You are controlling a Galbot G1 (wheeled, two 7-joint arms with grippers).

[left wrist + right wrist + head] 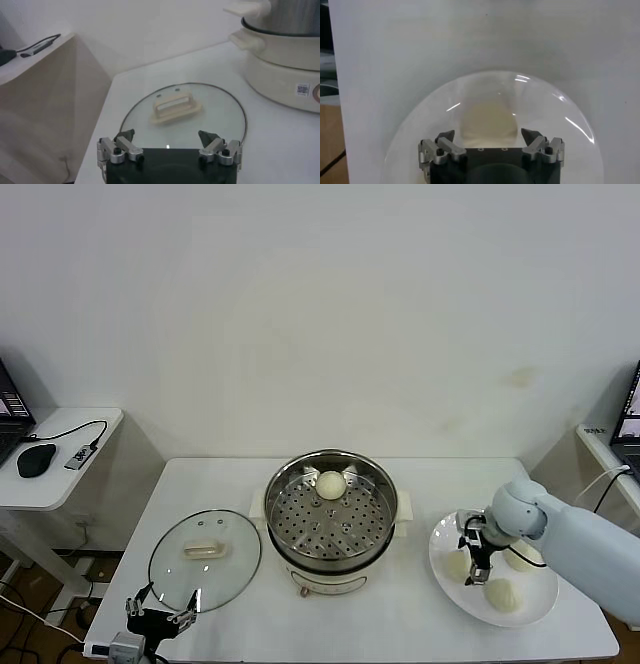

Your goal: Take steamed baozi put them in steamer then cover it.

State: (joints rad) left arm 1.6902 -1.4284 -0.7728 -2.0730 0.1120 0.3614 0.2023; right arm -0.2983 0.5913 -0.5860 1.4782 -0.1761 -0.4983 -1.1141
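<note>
White table against a plain wall: my right gripper (474, 569) is down on the plate (545, 599) at the right edge, open fingers straddling a bun (487, 120). One bun (331, 484) already sits in the steamer (331, 519) mid-table. Left gripper (158, 616) hangs open at the front-left corner by the glass lid (205, 559).

Your right gripper (474, 556) low at right, arm reaching in from right edge, fingers spread. Your left gripper (158, 616) parked near front-left, jaws wide.
</note>
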